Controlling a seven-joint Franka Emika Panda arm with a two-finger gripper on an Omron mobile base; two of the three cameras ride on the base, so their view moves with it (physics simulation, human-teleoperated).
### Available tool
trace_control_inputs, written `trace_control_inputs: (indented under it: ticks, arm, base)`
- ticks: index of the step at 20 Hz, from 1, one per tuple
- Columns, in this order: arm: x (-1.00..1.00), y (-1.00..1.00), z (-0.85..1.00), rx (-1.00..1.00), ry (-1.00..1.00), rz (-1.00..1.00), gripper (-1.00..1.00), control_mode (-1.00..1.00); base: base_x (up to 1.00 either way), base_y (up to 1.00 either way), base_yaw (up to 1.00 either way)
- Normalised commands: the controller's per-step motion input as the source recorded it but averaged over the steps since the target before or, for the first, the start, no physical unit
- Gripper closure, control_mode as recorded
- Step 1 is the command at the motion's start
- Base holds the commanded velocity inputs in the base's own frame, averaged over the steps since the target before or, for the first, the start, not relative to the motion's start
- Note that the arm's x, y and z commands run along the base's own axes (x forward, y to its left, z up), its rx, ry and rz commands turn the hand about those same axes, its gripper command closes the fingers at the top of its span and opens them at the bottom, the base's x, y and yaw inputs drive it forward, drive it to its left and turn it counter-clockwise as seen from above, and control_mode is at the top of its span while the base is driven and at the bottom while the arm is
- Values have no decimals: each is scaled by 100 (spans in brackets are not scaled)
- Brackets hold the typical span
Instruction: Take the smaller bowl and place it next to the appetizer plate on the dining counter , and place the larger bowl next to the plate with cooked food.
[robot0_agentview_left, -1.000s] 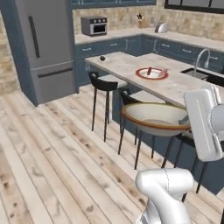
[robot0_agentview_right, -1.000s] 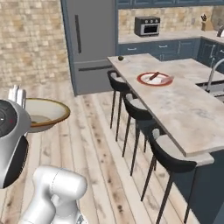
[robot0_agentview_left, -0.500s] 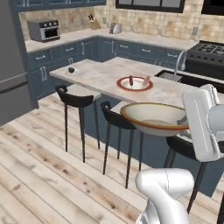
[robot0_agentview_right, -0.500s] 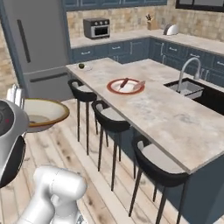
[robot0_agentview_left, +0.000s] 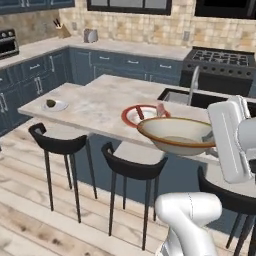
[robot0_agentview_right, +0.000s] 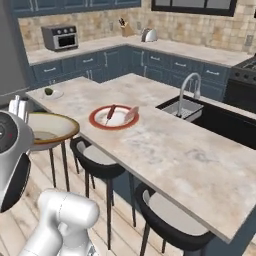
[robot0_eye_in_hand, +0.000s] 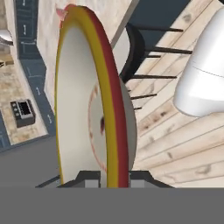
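A rendered kitchen with dark blue cabinets, a tan stone backsplash and pale plank flooring is surrounding the long beige marble-look tabletop (robot0_agentview_left: 95, 107) of the dining island, with black round-seated stools (robot0_agentview_left: 131, 167) standing along its near side. The wide shallow cream bowl with a brown-orange rim (robot0_agentview_left: 176, 136) is hanging in the air just off the tabletop's near edge, above the stools, at about 4 o'clock from the large red-rimmed plate with a sausage and a pinkish meat piece (robot0_agentview_left: 145, 114). The gripper (robot0_eye_in_hand: 106, 177) is sitting clamped on the bowl's rim, one fingertip on either side of the wall, as the hand view is showing edge-on. The small pale plate with a dark morsel (robot0_agentview_left: 53, 104) is lying far off toward 9 o'clock on the same tabletop.

The bowl is looking like glazed ceramic: stiff, smooth, probably slippery and chip-prone, and fairly heavy for a one-sided pinch, so it is likely wanting to tilt. The rim is the sensible hold; setting it down gently beside the red-rimmed plate is seeming wise.
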Motion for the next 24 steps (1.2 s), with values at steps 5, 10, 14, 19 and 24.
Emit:
trace_control_inputs:
  ticks: [5, 10, 14, 19, 24]
  arm:
    - [0, 0, 0, 0, 0, 0, 100, 100]
    - [0, 0, 0, 0, 0, 0, 100, 100]
    - [0, 0, 0, 0, 0, 0, 100, 100]
    - [0, 0, 0, 0, 0, 0, 100, 100]
    - [0, 0, 0, 0, 0, 0, 100, 100]
  base:
    - [96, 3, -34]
    - [87, -8, -31]
    - [78, 0, -38]
    - [49, 0, -41]
    - [42, -12, -35]
